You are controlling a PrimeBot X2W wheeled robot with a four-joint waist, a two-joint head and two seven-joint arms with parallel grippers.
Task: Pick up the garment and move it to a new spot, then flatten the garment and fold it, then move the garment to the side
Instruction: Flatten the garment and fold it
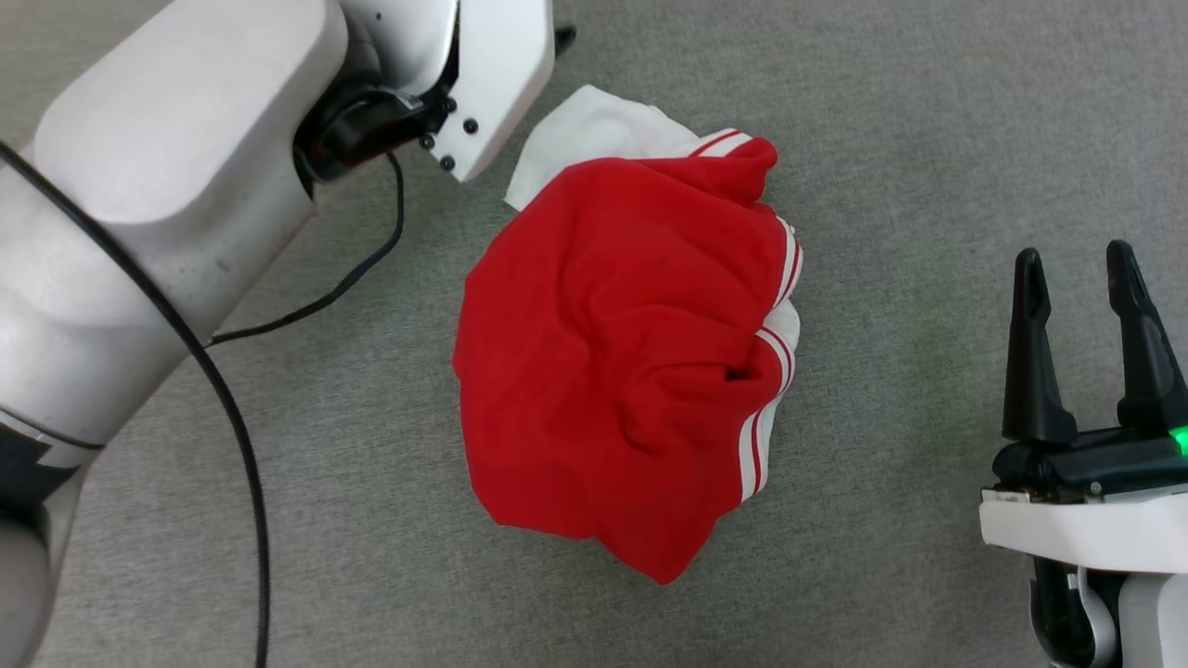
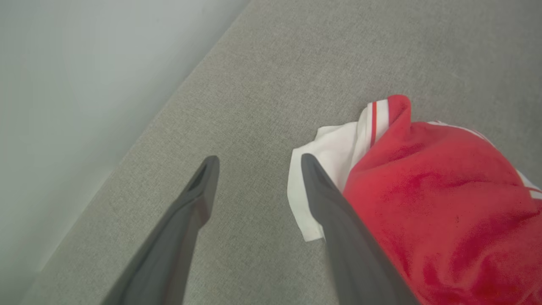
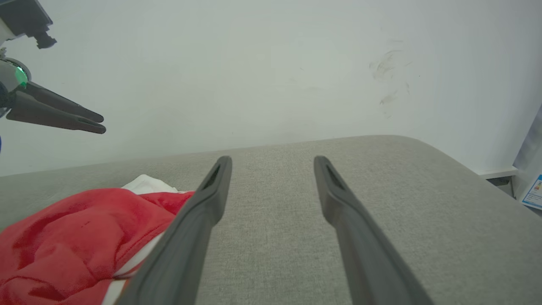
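Observation:
The garment [image 1: 622, 371] lies crumpled in a heap on the grey fabric surface [image 1: 928, 139], plain red side up, with striped trim along its right edge and a white sleeve [image 1: 594, 130] sticking out at the far end. My left gripper [image 2: 258, 163] hovers open above the surface just beside that sleeve [image 2: 334, 152], with nothing between its fingers. It also shows raised over the garment's far end as the left gripper [image 3: 101, 123]. Well apart to the right of the garment [image 3: 76, 237], my right gripper [image 1: 1077, 269] stands open and empty.
My bulky left arm [image 1: 186, 167] and its black cable [image 1: 371, 260] cover the upper left. A pale wall [image 3: 271, 63] backs the far edge of the surface, whose corner [image 3: 423, 144] rounds off. A printed sheet [image 3: 534, 190] stands past that corner.

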